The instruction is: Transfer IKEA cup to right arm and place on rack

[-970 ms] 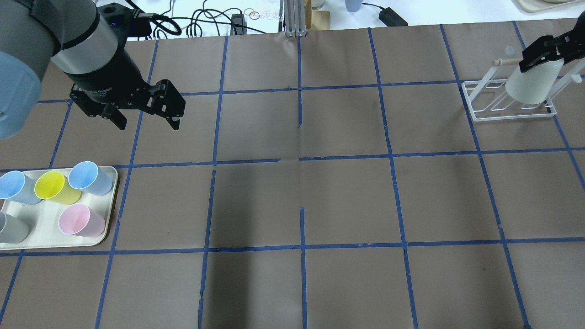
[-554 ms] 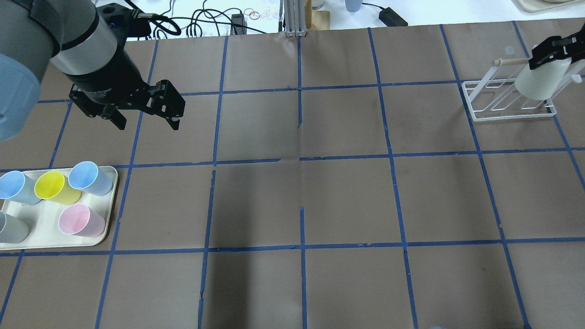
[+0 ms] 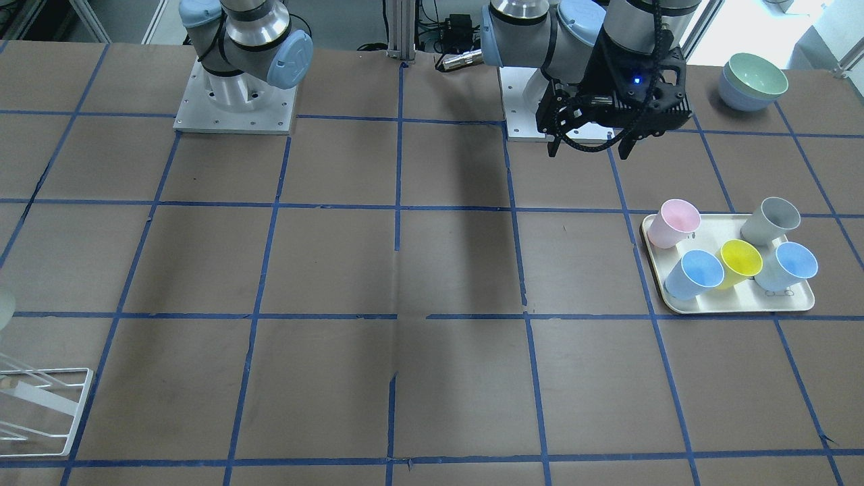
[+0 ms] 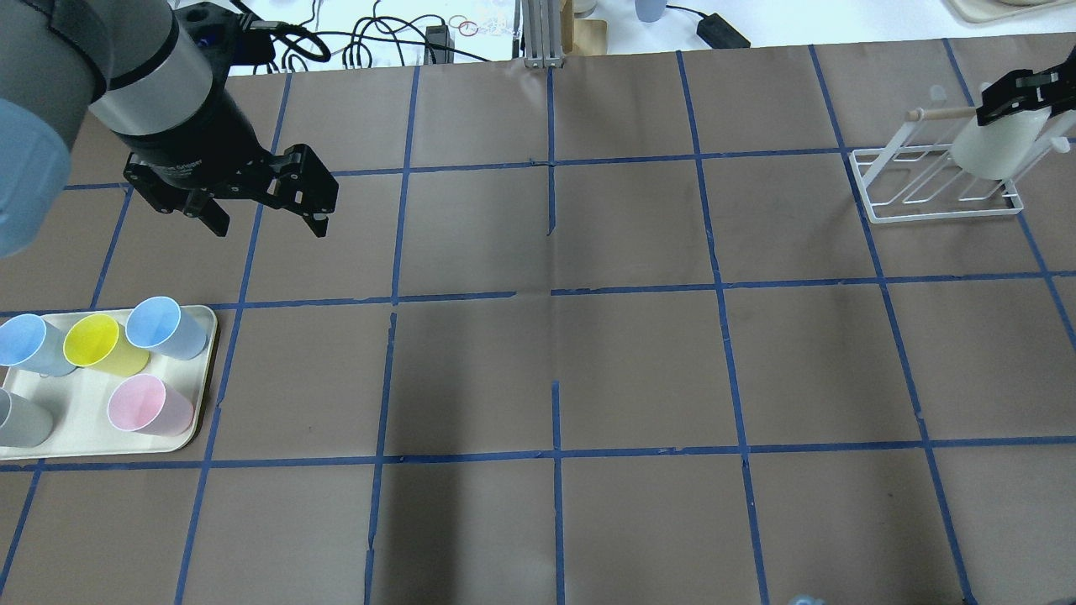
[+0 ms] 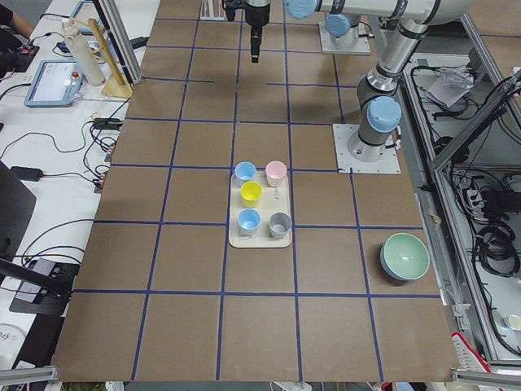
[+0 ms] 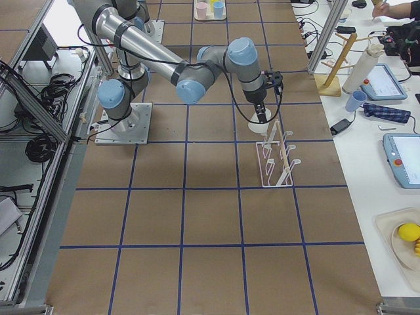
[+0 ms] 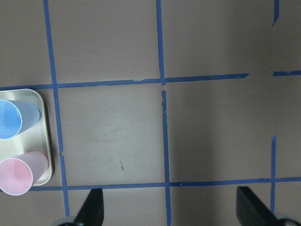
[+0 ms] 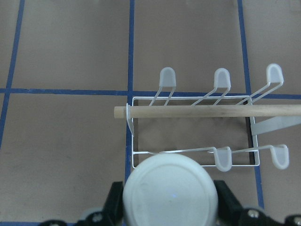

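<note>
The IKEA cup [image 4: 996, 149], pale cream-white, hangs mouth-down and tilted over the right end of the white wire rack [image 4: 904, 206]. My right gripper [image 4: 1021, 88] is shut on its base. In the right wrist view the cup's bottom [image 8: 170, 190] sits between the fingers [image 8: 115, 203], above the rack [image 8: 190, 153] and its wooden rod [image 8: 211, 111]. I cannot tell whether the cup touches a rod. The exterior right view shows the cup [image 6: 262, 117] at the rack's [image 6: 275, 161] far end. My left gripper [image 4: 269, 223] is open and empty above the table, also in the left wrist view [image 7: 171, 212].
A cream tray [image 4: 80, 416] at the front left holds blue, yellow, pink [image 4: 147, 405] and grey cups; it also shows in the front view [image 3: 732, 307]. Stacked bowls [image 3: 752, 81] sit by the left arm's base. Cables and clutter lie beyond the table's far edge.
My right gripper has carried the cup to the right and slightly away, further over the rack's right end. My left gripper has barely moved.
</note>
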Tool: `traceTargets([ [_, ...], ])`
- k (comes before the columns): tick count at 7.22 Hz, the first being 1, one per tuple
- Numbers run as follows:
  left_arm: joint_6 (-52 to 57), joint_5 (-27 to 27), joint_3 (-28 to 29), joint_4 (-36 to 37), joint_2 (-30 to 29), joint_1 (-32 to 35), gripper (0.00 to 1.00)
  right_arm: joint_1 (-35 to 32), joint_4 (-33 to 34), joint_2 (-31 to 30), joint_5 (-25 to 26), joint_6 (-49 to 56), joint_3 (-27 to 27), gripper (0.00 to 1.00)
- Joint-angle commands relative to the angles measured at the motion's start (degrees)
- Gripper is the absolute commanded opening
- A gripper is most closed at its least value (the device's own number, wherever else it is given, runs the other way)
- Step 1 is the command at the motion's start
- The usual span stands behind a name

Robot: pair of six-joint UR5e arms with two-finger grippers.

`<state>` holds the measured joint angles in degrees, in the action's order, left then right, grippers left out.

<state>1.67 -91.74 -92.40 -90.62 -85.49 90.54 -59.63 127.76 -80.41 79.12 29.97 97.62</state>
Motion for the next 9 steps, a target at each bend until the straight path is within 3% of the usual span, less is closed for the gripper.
traceTargets([
  [1,0.00,-0.02,-0.06,0.00,-0.02,-0.01,1.00,-0.05,1.61,1.66,-1.60,-0.52,0.11,0.00],
  [9,0.00,-0.11,-0.06,0.00,0.15,-0.01,1.00,-0.05,6.45,6.14,-1.42,-2.28,0.46,0.00],
])
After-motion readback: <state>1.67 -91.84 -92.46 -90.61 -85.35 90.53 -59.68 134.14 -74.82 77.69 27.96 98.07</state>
